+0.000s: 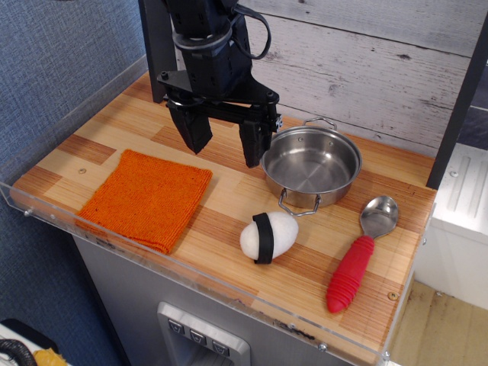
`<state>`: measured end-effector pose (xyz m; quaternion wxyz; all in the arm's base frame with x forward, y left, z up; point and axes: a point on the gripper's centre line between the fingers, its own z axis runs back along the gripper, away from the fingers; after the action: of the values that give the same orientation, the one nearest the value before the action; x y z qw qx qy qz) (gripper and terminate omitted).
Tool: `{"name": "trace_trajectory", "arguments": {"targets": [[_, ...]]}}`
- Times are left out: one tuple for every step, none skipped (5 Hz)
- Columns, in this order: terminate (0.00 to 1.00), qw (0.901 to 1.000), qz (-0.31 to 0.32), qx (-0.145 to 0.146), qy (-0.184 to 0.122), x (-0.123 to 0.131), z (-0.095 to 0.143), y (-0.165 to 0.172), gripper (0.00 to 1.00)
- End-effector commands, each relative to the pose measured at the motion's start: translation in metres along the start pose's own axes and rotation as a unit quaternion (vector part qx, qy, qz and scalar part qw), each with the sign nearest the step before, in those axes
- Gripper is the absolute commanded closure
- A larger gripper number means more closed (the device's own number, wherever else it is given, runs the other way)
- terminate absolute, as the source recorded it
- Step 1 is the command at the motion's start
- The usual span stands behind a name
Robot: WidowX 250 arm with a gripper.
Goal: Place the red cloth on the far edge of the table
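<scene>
The red cloth (pixel 146 198) is a square orange-red knitted piece lying flat on the wood-plank table (pixel 229 221), near its front left corner and close to the clear rim. My gripper (pixel 223 149) hangs above the table behind and to the right of the cloth, between the cloth and the steel pan. Its two black fingers (pixel 192 130) are spread apart and hold nothing. It does not touch the cloth.
A steel pan (pixel 311 162) with two handles stands to the right of the gripper. A white egg-shaped object with a black band (pixel 268 235) lies in front of the pan. A red-handled spoon (pixel 358 259) lies at the right. A plank wall backs the table.
</scene>
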<state>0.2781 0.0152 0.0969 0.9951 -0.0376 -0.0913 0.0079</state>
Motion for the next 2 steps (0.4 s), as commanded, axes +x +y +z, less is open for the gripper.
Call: {"name": "trace_trajectory", "arguments": {"targets": [[0.0, 1.0, 0.0, 0.0, 0.0, 0.0, 0.0, 0.0, 0.0], [0.0, 0.9997, 0.012, -0.003, -0.022, -0.011, 0.006, 0.02, 0.0]]}}
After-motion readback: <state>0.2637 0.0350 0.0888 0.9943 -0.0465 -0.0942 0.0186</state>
